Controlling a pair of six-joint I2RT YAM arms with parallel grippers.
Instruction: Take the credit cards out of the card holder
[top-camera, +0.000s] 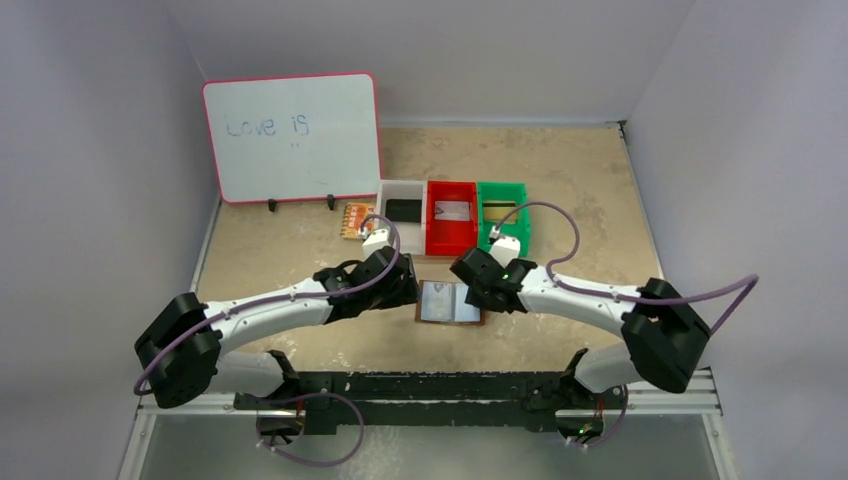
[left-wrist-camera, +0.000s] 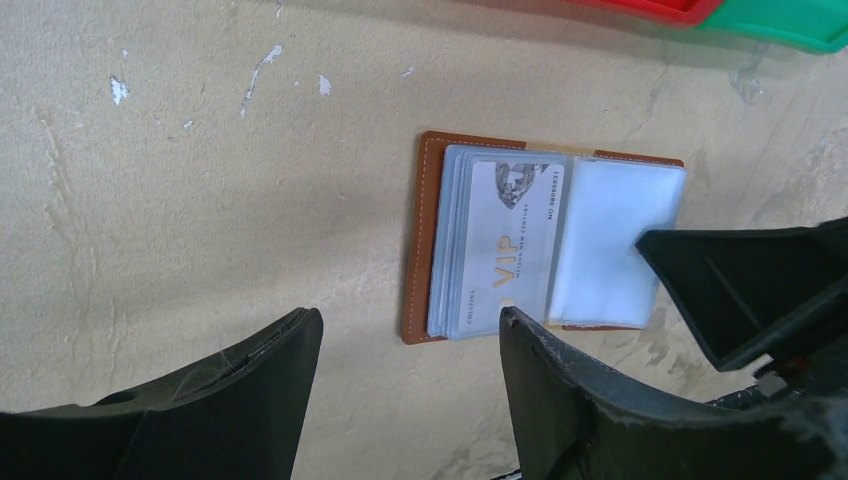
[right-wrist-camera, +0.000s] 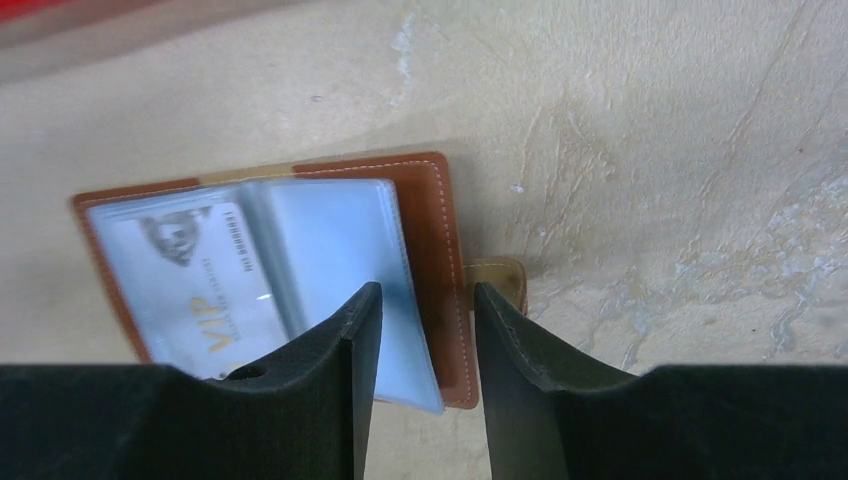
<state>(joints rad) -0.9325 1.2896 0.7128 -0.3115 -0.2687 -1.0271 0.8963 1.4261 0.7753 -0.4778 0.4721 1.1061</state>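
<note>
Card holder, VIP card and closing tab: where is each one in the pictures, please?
card holder (left-wrist-camera: 417, 250): left wrist view, on its brown leather left border.
VIP card (left-wrist-camera: 510, 248): left wrist view, middle of its face.
closing tab (right-wrist-camera: 500, 275): right wrist view, on the tab's pale leather.

Whiteboard (top-camera: 292, 135), far left of the tabletop: handwritten "Love is". Credit card (left-wrist-camera: 512, 245) inside the open card holder (left-wrist-camera: 415, 240): gold "VIP"; smaller print illegible.

Open card holder (right-wrist-camera: 437, 235), VIP card (right-wrist-camera: 195, 280) inside, fingers (right-wrist-camera: 325, 400) apart over its edge
</note>
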